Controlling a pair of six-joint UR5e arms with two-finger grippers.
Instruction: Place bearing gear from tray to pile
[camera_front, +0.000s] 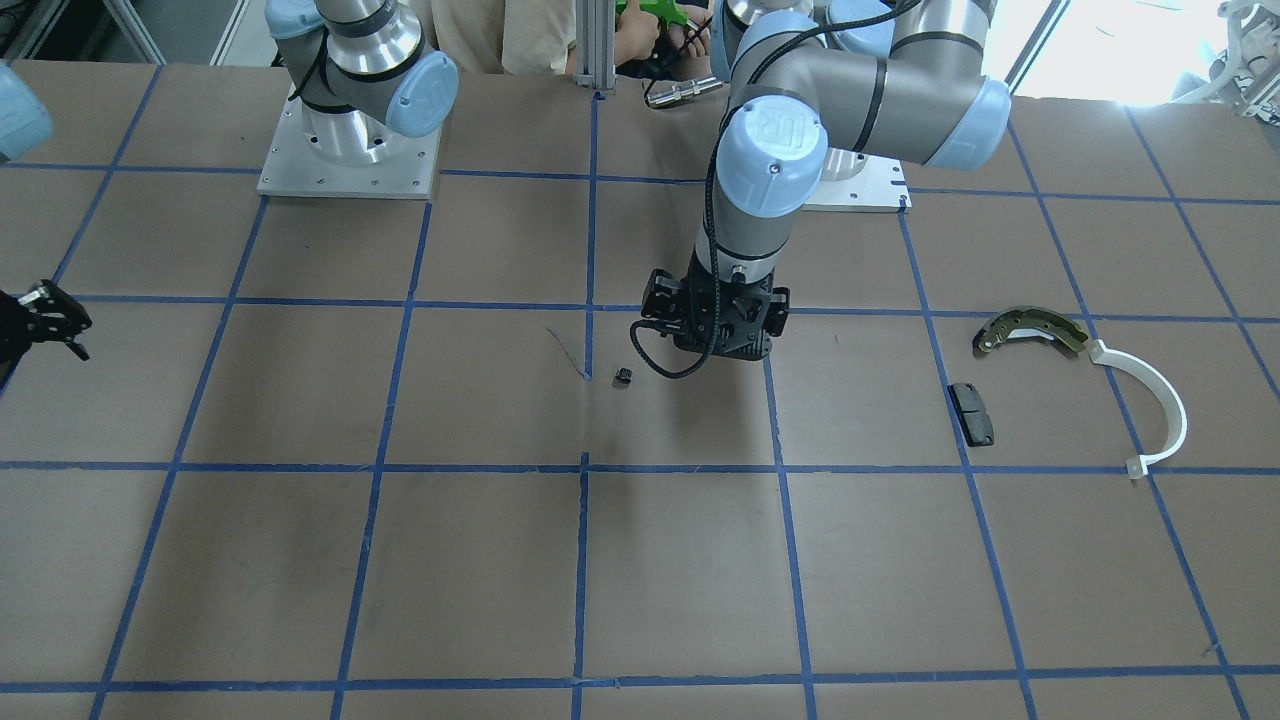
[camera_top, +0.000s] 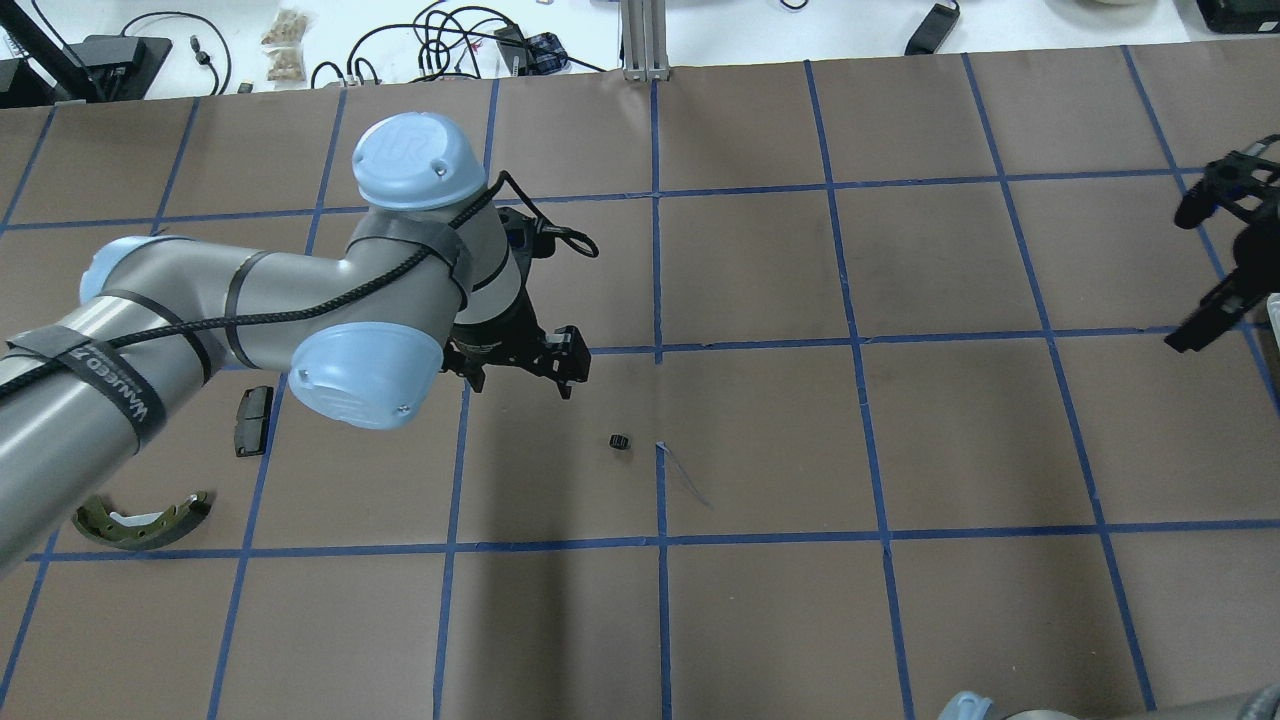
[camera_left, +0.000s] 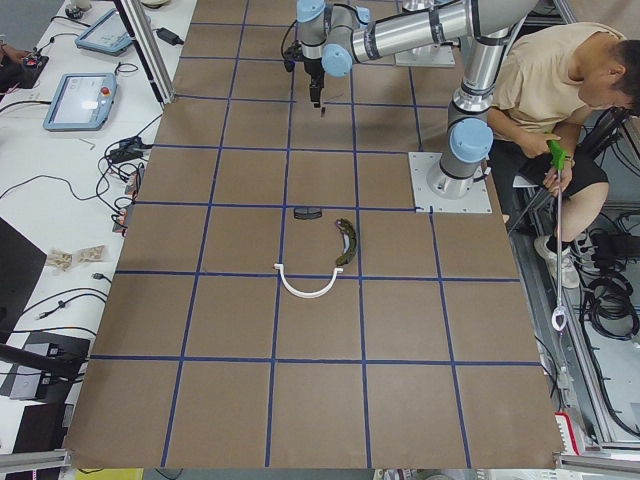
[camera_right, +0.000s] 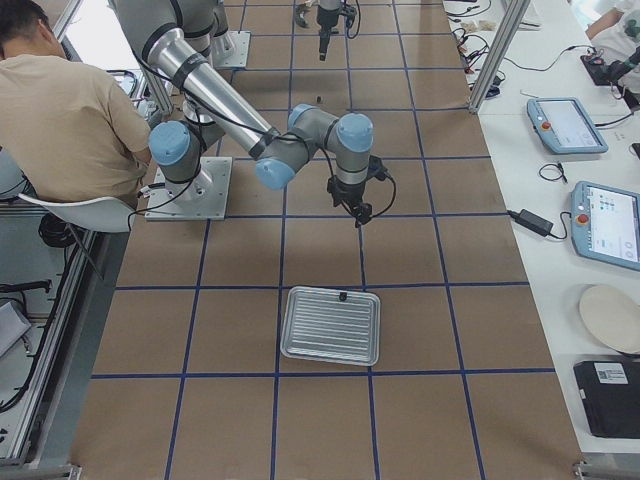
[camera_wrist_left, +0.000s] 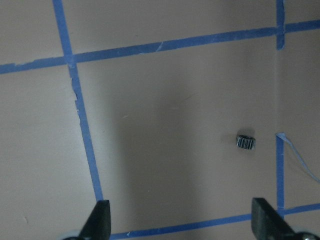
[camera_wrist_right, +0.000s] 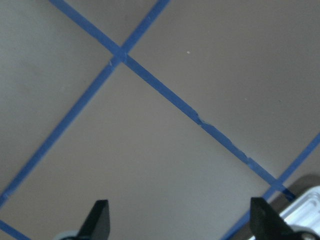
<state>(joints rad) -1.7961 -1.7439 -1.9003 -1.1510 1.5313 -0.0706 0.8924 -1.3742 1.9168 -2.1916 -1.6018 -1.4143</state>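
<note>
**Bearing gear waits mid-desk between two empty claws**

Near the left end of the brown paper-covered desk (camera_front: 400, 560) lies the pile (camera_top: 140, 522): a curved brass-and-grey brake shoe (camera_front: 1035, 322), a thin white half-ring arc (camera_front: 1178, 410) and a small black rectangular pad (camera_front: 971, 413), close together, the shoe and arc touching.

The left arm reaches from that side toward the middle of the desk. Its elbow is folded and its wrist points straight down. The left claw (camera_wrist_left: 182, 220) hovers above the surface with its fingers spread wide and nothing between them.

The small dark cylindrical bearing gear (camera_wrist_left: 245, 142) lies on its side on bare paper about mid-desk, just beside that claw toward the right end. It is well apart from both the pile and the tray. This looks like a relay spot that either arm can reach, so the left arm probably has to shift across and descend over it.

The right claw (camera_wrist_right: 180, 220) hangs near the right end, fingers likewise parted and empty. It is just beside the rounded corner of the pale silvery ribbed metal tray (camera_right: 330, 325).
</note>
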